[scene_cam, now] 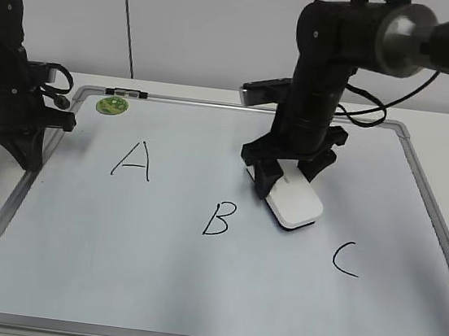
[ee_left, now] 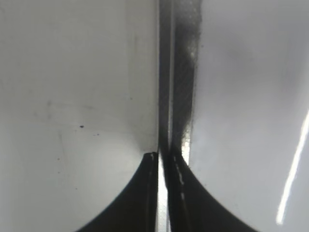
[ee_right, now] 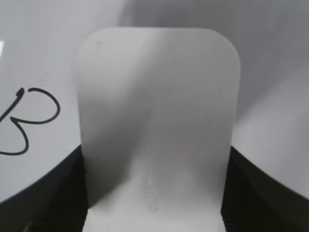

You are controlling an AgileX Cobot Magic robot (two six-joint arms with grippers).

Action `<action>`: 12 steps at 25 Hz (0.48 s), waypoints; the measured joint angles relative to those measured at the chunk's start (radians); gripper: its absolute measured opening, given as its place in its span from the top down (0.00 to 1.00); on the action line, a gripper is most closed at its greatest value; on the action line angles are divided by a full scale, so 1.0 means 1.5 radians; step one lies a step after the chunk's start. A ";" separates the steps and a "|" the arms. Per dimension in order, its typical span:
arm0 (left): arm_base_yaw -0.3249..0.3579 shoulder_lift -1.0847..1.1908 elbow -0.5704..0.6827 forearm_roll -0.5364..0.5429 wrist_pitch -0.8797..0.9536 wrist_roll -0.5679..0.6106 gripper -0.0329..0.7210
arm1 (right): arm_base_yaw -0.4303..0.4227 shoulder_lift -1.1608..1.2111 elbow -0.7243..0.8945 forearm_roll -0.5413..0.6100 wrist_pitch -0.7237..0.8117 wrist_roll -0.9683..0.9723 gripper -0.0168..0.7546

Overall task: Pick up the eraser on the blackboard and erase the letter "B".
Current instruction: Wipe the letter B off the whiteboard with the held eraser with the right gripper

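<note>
From the front, the right gripper [scene_cam: 285, 174] has its fingers clamped on the eraser [scene_cam: 295, 203], which is held above the whiteboard [scene_cam: 192, 295] just right of the letter "B" [scene_cam: 220, 219]. The left gripper [ee_left: 161, 193], up close, has fingers pressed together at the board's frame. On the right wrist, the eraser [ee_right: 157, 121] seems held above the board

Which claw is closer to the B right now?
Right. The right claw straddles the eraser just up and right of the letter "B"; the left claw sits at the whiteboard's far left edge.
</note>
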 joint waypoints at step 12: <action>0.000 0.000 0.000 0.001 0.000 0.000 0.93 | 0.041 0.049 -0.039 -0.032 0.009 0.015 0.30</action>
